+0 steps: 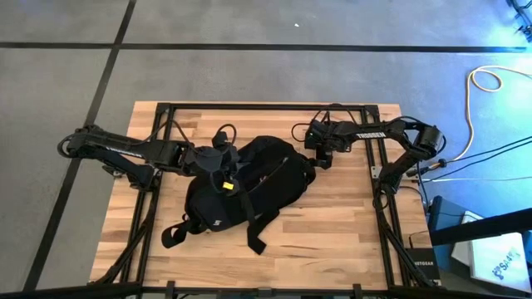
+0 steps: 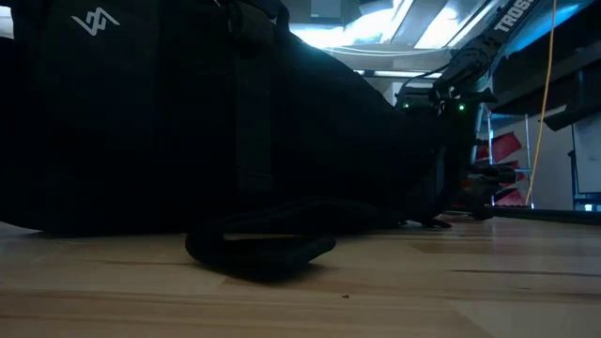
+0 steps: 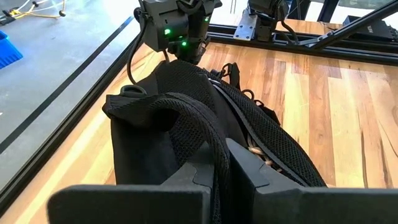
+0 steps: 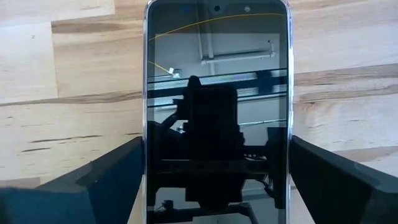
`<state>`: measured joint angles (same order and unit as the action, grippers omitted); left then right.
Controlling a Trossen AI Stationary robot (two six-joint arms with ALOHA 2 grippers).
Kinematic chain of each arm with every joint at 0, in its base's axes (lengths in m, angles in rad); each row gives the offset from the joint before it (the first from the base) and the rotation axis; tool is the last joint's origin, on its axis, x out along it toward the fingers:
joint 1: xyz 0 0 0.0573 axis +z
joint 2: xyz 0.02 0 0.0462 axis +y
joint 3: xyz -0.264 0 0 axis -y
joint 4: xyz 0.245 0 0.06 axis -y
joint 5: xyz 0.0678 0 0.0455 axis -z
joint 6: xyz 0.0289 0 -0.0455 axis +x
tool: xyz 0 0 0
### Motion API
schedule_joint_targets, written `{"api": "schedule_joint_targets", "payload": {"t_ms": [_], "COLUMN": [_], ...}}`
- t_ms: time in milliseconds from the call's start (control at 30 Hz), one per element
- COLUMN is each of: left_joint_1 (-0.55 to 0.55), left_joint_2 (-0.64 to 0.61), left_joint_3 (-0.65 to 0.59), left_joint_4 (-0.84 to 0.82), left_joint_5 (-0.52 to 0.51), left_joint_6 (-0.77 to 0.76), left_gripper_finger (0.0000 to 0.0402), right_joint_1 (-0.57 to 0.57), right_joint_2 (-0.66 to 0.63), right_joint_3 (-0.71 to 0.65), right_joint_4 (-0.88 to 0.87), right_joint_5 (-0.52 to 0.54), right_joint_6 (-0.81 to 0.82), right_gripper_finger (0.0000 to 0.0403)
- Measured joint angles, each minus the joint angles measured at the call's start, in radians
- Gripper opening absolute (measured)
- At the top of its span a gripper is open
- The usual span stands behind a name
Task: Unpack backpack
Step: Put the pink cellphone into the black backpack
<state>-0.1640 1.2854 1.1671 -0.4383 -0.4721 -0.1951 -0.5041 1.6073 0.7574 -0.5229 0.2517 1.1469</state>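
The black backpack [image 1: 249, 193] lies on its side in the middle of the wooden table, with a white logo [image 2: 97, 20] on its near face. My left gripper [image 1: 221, 173] is above the backpack's left half, shut on a mesh strap [image 3: 186, 118]. At the backpack's far right end my right gripper [image 1: 320, 162] points down over a black phone [image 4: 217, 93]. The phone lies screen up on the wood. Its two long edges fill the gap between the fingers. My left gripper pinches the mesh shoulder strap [image 3: 216, 163] between its two fingers [image 3: 249, 169], coming in slanting down from the table's left. The strap arches up from the backpack's top to the fingers, raised off the bag; the backpack's body stays on the table. My right gripper has the phone's long edges [image 4: 148, 163] between its two fingers [image 4: 118, 177], one finger against each side. The fingers point down from above and lie across the phone. The phone is flat and screen up; whether it is lifted off the wood I cannot tell.
Loose black straps [image 1: 253, 237] trail from the backpack toward the near edge; one coil [image 2: 258, 249] lies close in the low view. Black frame rails [image 1: 378, 199] run along the table's sides. Bare wood [image 1: 345, 220] lies to the backpack's right.
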Motion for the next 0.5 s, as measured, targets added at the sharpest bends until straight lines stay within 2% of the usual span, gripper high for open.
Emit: {"api": "schedule_joint_targets", "payload": {"t_ms": [500], "left_joint_1": [0.000], "left_joint_2": [0.000], "left_joint_3": [0.000], "left_joint_4": [0.000], "left_joint_5": [0.000], "left_joint_6": [0.000], "left_gripper_finger": [0.0006], "right_joint_1": [0.000], "right_joint_2": [0.000], "right_joint_3": [0.000], "right_joint_4": [0.001], "right_joint_5": [-0.001], "right_joint_6": [0.001], "right_gripper_finger": [0.0351]}}
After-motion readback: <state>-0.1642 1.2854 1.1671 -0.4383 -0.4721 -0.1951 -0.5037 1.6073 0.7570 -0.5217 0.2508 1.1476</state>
